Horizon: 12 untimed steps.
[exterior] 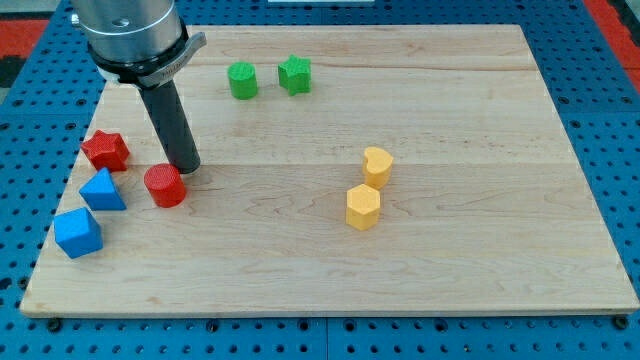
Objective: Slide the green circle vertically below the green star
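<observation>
The green circle [242,80] sits near the board's top, just left of the green star [295,74], with a small gap between them. My tip [186,168] rests on the board at the left, far below and left of both green blocks. It touches or nearly touches the upper right edge of the red circle [165,186].
A red star [105,150], a blue triangle [103,190] and a blue cube [78,232] lie along the board's left edge. A yellow heart [377,165] and a yellow hexagon [363,207] sit right of centre. The wooden board [480,260] ends near all view edges.
</observation>
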Motion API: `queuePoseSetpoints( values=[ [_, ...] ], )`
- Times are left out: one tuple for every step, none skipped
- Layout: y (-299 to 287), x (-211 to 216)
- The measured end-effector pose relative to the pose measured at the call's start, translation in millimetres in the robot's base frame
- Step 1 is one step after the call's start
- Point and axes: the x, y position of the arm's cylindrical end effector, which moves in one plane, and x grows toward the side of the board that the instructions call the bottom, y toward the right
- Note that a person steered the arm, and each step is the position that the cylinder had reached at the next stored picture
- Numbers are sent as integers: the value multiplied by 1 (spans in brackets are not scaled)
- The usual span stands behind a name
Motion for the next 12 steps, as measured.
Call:
queuePoseSetpoints(
  values=[
    [1,0],
    [13,1],
    [27,1],
    [39,1],
    [57,1],
    [88,0],
    [105,-4],
    [79,-43],
    [-1,-98],
    [31,-142],
    [33,-131],
    [1,-166]
  ],
)
